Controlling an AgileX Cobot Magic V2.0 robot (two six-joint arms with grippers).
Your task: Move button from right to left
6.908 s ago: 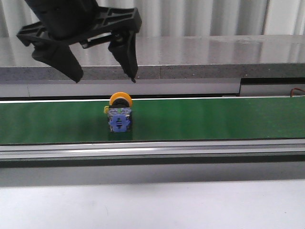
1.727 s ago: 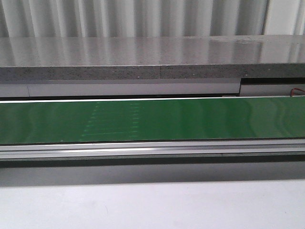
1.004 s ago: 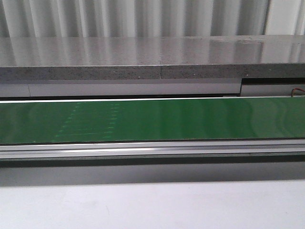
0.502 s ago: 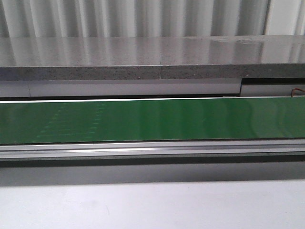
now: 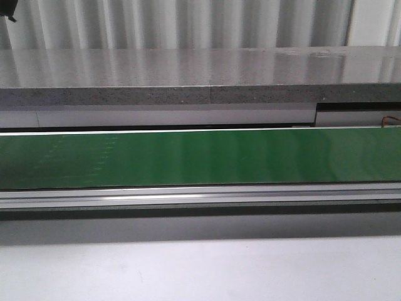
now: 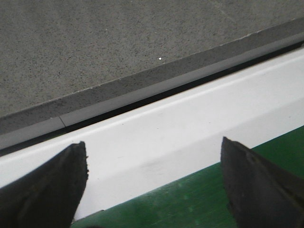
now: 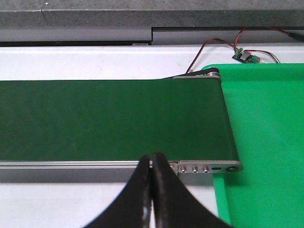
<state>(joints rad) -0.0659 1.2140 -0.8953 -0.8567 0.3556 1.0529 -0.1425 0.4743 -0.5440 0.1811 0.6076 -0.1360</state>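
One green belt (image 5: 200, 157) (grey ledge (image 5: 188, 75) behind)

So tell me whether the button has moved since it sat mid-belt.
Yes. It is gone from the green belt in the front view; which way it went cannot be told.

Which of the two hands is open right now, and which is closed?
The left hand is open, its fingers spread wide above the green belt's edge. The right hand is closed, fingertips pressed together with nothing between them.
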